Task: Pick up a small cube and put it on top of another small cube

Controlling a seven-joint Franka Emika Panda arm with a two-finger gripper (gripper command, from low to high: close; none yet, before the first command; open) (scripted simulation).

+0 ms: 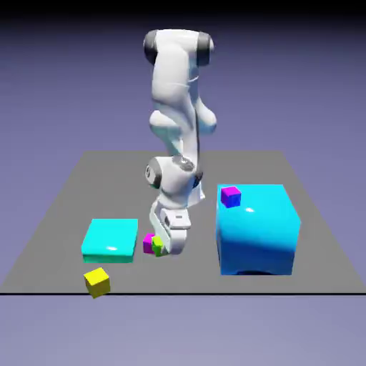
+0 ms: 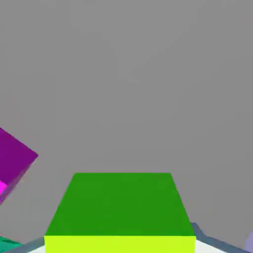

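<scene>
The white arm bends down low over the grey table point(image 1: 64, 207), and its gripper point(image 1: 163, 248) is close to the table surface, between the flat cyan block point(image 1: 110, 239) and the big cyan block point(image 1: 257, 229). The lime-green small cube point(image 1: 158, 246) sits at the gripper tips. In the hand view this cube point(image 2: 121, 210) is large at the bottom middle, exactly between where the fingers are, and it hides them, so the gripper seems clamped on the cube. Whether the cube rests on the table or is a little above it, I cannot tell.

A magenta small cube point(image 1: 149, 243) is touching or just beside the green one, on the side of the flat cyan block; in the hand view it point(image 2: 12, 165) appears tilted at the left edge. A second magenta cube point(image 1: 230, 196) stands on top of the big cyan block, near its corner. A yellow small cube point(image 1: 97, 282) lies near the front edge of the table, apart from the others.
</scene>
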